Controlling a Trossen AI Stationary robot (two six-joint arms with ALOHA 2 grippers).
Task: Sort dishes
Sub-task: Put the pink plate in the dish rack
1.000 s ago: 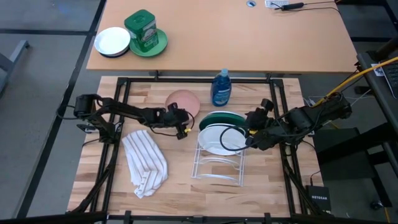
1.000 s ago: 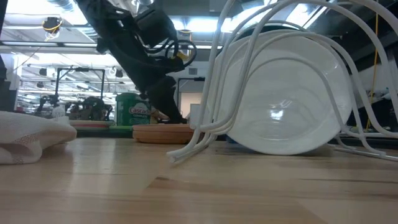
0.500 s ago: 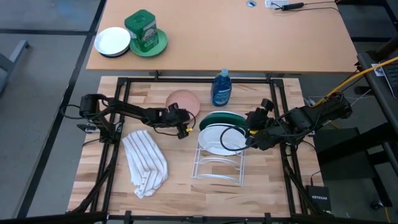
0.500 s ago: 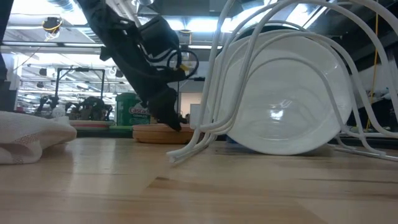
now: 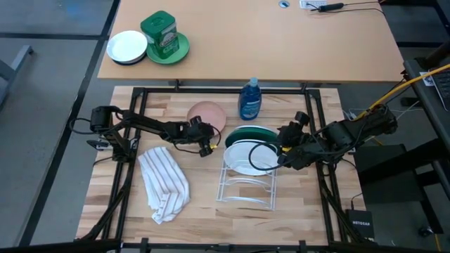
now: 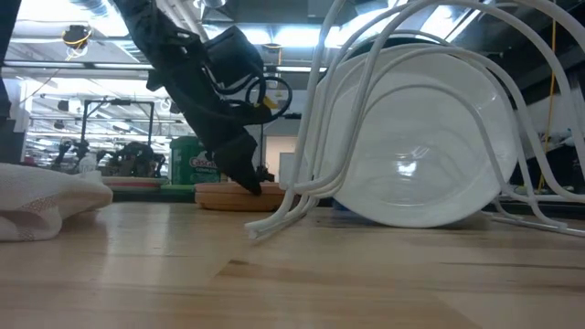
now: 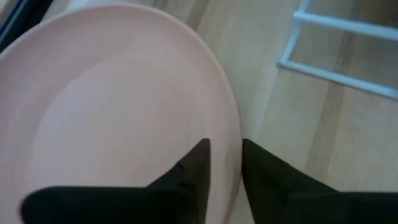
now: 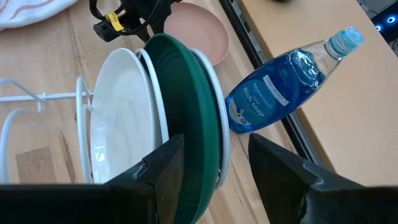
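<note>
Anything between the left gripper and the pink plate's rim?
Nothing: the left gripper straddles the pink plate rim, one finger either side, seen in the left wrist view.

1. The salmon pink plate [image 5: 207, 114] is lying flat on the table, just beside the white wire rack [image 5: 246, 184] on its far left side, its rim sitting between two dark fingers [image 7: 194, 169]
2. The white plate [image 5: 247, 157] is standing on edge in the wire rack, leaning slightly
3. The dark green plate [image 5: 250, 133] is standing on edge in the same rack, right behind the white one, with dark fingers [image 8: 163, 167] on either side of its rim
</note>
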